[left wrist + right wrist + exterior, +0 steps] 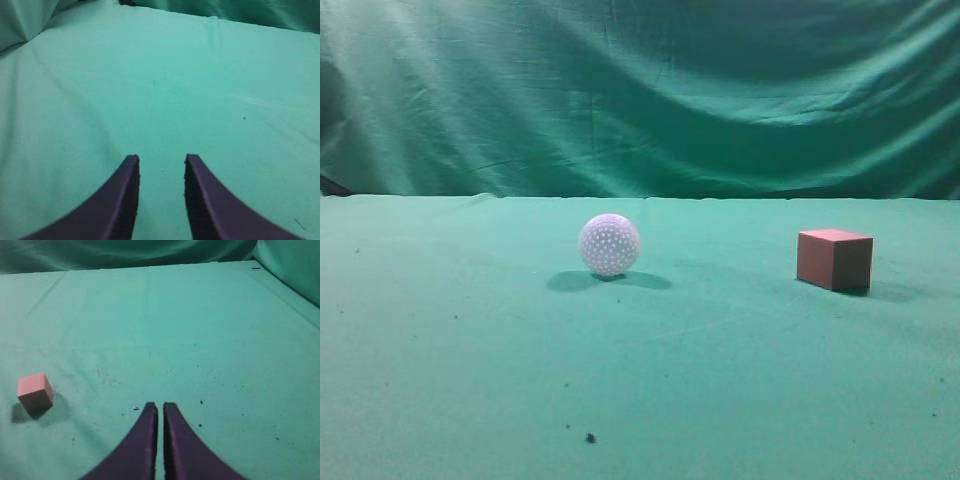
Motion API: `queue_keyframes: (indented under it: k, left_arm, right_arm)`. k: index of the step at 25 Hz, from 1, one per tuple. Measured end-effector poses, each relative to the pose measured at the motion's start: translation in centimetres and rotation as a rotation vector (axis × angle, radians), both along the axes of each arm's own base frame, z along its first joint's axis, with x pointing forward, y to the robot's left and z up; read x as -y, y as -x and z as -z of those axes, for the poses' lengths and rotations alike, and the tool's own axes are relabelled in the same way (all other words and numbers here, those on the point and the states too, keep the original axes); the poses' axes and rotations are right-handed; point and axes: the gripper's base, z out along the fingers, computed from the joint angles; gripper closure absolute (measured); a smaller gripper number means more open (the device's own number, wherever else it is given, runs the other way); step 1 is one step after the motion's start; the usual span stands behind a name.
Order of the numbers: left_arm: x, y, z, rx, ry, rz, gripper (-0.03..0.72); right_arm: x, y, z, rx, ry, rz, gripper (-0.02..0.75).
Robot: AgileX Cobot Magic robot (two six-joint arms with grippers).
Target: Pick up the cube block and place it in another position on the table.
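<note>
The cube block (834,259) is reddish-brown with a pinkish top and stands on the green table (470,330) at the right in the exterior view. It also shows in the right wrist view (35,391), far to the left of my right gripper (160,405), which is shut and empty over bare cloth. My left gripper (161,158) is open and empty above bare cloth; the cube is out of its view. Neither gripper shows in the exterior view.
A pale pink dimpled ball (610,244) rests on the table left of the cube, a wide gap between them. A wrinkled green curtain (640,90) hangs behind the table. Small dark specks (590,437) dot the cloth.
</note>
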Motion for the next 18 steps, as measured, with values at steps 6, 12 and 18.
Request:
queue_keyframes:
  k: [6,12,18]
  left_arm:
    - [0.0,0.0,0.0,0.0,0.0,0.0,0.426]
    - [0.0,0.0,0.0,0.0,0.0,0.0,0.426]
    - [0.0,0.0,0.0,0.0,0.0,0.0,0.426]
  right_arm:
    - [0.0,0.0,0.0,0.0,-0.001,0.0,0.738]
    - [0.1,-0.5,-2.6,0.293,-0.112,0.033,0.738]
    - [1.2,0.3,-6.4,0.729,-0.287,0.121,0.738]
